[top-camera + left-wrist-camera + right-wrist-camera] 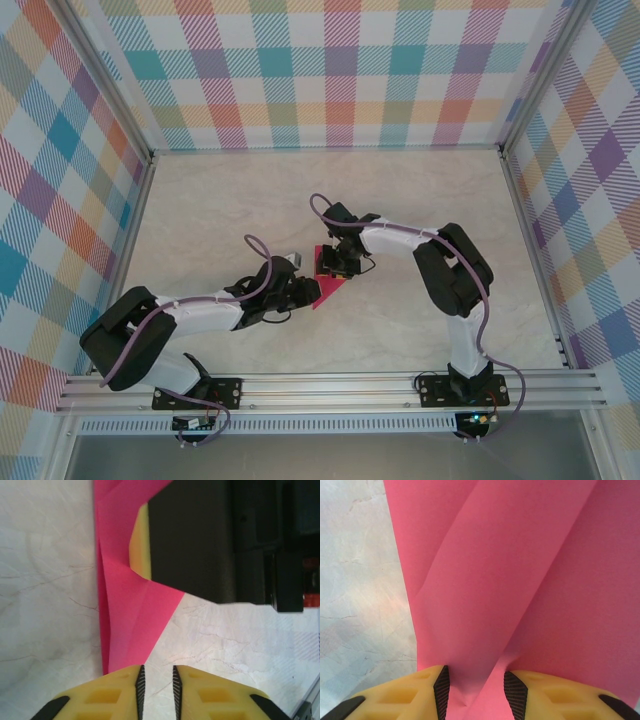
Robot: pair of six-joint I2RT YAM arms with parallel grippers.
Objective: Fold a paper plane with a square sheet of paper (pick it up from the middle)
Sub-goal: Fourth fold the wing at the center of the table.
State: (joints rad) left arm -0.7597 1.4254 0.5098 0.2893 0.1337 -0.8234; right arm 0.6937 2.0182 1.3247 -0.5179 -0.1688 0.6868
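Note:
The square sheet of paper (327, 288) lies on the table as a creased magenta-pink triangle between my two grippers. In the left wrist view the paper (131, 616) narrows toward my left gripper (157, 680); its tip runs under the left finger, and bare table shows in the narrow gap between the pads. My left gripper (303, 291) is open. My right gripper (336, 264) stands on the paper's wide end, open, with folded paper (510, 570) spanning the gap between its pads. One yellow finger of it (141, 545) has a raised flap beside it.
The marble-look table (430, 200) is walled by plaid panels (340, 70) at the back and sides. An aluminium rail (330, 385) carrying both arm bases runs along the near edge. The right arm's black body (200, 540) hangs close in front of my left gripper.

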